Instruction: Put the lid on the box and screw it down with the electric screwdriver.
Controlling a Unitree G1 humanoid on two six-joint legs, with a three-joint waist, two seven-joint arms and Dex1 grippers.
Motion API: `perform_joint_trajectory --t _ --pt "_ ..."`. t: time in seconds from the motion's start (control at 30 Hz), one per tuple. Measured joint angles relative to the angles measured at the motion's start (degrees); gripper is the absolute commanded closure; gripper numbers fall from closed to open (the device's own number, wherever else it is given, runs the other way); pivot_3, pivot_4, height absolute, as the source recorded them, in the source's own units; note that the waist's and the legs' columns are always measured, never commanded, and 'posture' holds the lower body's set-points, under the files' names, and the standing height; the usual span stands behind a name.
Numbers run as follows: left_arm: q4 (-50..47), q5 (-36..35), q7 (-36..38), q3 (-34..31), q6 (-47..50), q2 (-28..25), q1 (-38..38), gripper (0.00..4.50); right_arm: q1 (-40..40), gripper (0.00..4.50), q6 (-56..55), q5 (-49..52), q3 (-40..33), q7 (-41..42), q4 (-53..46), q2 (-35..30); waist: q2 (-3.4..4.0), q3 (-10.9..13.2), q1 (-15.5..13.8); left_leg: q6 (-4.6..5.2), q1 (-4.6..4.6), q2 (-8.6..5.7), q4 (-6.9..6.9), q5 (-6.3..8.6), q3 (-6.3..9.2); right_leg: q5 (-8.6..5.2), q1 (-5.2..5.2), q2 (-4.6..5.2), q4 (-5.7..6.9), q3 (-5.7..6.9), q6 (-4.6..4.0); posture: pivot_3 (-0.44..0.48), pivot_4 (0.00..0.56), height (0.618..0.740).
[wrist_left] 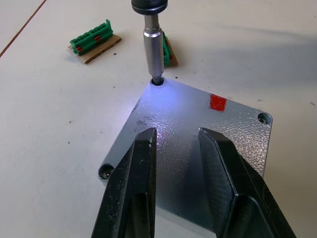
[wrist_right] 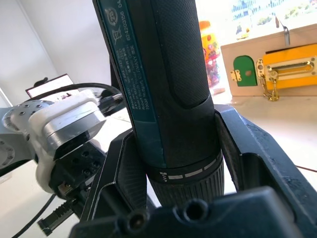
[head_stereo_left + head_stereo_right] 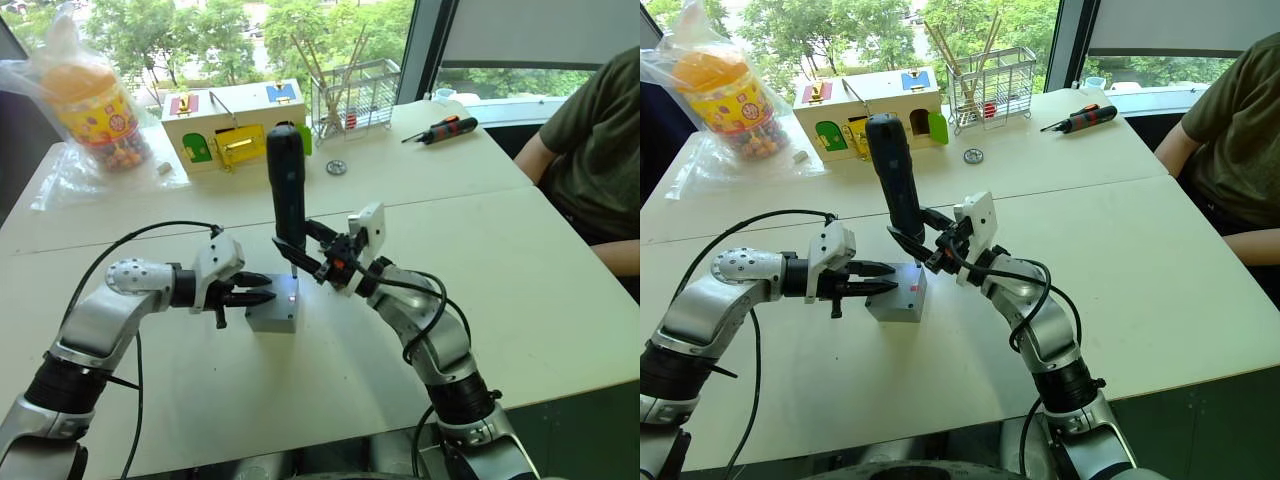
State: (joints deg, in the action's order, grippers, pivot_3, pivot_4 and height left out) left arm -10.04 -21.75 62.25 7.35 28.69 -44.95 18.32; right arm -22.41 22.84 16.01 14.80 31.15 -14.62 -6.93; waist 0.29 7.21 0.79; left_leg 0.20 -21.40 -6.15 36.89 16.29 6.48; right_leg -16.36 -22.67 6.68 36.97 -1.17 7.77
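Observation:
The grey lid (image 1: pixel 198 148), with a small red mark, lies flat on the grey box (image 3: pixel 272 318) in the middle of the white table. My right gripper (image 3: pixel 302 262) is shut on the black electric screwdriver (image 3: pixel 286 180), which it holds upright. The screwdriver's metal bit (image 1: pixel 155 54) sits in a corner screw hole of the lid, and its light glows on the metal there. From the left, my left gripper (image 1: pixel 176 136) reaches over the lid, open, its fingers a little apart just above the lid's top.
At the table's back stand a wooden latch box (image 3: pixel 235 125), a wire basket (image 3: pixel 355 95), a bagged jar (image 3: pixel 95 105) and an orange-and-black hand screwdriver (image 3: pixel 445 129). Green terminal blocks (image 1: pixel 94 39) lie near the box. A person (image 3: pixel 600 140) sits at the right.

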Motion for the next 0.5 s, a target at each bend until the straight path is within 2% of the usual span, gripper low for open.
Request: perform_joint_trajectory --t 0.13,0.3,0.4,0.5 --pt "0.51 0.02 0.04 0.05 -0.93 0.48 0.0 3.17 -3.78 2.75 8.72 2.86 -2.13 -2.31 -4.58 -0.9 0.01 0.3 -0.2 -0.01 -0.15 -0.01 0.0 -0.01 0.03 0.0 -0.12 0.03 0.0 0.0 0.0 0.0 0.15 0.74" --pt "1.7 -0.19 -1.18 -0.81 -1.56 3.34 0.25 3.17 -13.39 2.75 18.5 10.59 -11.99 -7.5 -10.23 -0.91 0.02 0.52 -0.25 -0.02 -0.16 -0.02 0.0 -0.01 0.08 0.0 -0.1 0.06 0.0 0.02 0.0 0.0 0.15 0.74" --pt "2.77 -1.24 -2.33 -1.47 0.24 5.03 1.52 3.17 -16.83 2.75 24.41 12.82 -15.11 -11.02 -11.2 -1.57 -0.03 0.58 -0.08 -0.02 -0.22 -0.01 -0.02 -0.01 0.08 0.0 -0.19 0.05 0.0 0.02 0.0 0.0 0.15 0.74" --pt "2.72 -2.67 -2.94 -1.79 3.53 5.22 4.01 3.17 -18.94 2.75 33.54 15.89 -17.77 -13.2 -9.06 -4.31 -0.08 0.7 -0.05 -0.13 -0.99 -0.03 0.21 -0.1 0.08 0.01 -0.7 0.06 0.17 0.01 0.0 0.0 0.15 0.74"
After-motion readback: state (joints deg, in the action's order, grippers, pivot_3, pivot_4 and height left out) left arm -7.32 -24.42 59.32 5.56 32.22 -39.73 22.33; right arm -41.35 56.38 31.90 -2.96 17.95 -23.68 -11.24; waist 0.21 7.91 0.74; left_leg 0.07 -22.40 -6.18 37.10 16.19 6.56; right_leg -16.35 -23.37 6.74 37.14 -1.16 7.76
